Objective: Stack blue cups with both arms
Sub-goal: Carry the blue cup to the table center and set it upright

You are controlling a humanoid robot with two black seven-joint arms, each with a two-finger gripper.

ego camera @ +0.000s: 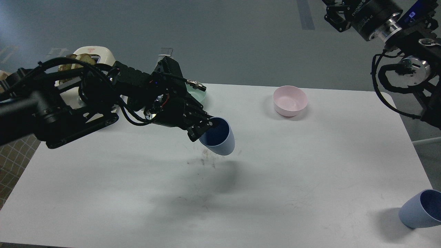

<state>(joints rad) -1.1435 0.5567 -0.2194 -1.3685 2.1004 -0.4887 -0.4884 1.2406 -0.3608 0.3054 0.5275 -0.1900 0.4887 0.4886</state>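
Note:
My left gripper (204, 128) is shut on the rim of a pale blue cup (220, 142) and holds it tilted above the middle of the white table (275, 179), its navy inside facing up and left. The second blue cup (416, 210) stands upright at the table's front right corner, partly cut off by the view's edge. My right gripper (333, 13) is high at the top right, far from both cups. Its fingers are cut off by the top edge, and nothing shows in it.
A pink bowl (290, 100) stands at the back right of the table. A mint-green bowl (199, 93) is mostly hidden behind my left arm. A cream toaster (92, 55) with toast stands at the back left, partly hidden. Crumbs (206, 161) lie under the held cup.

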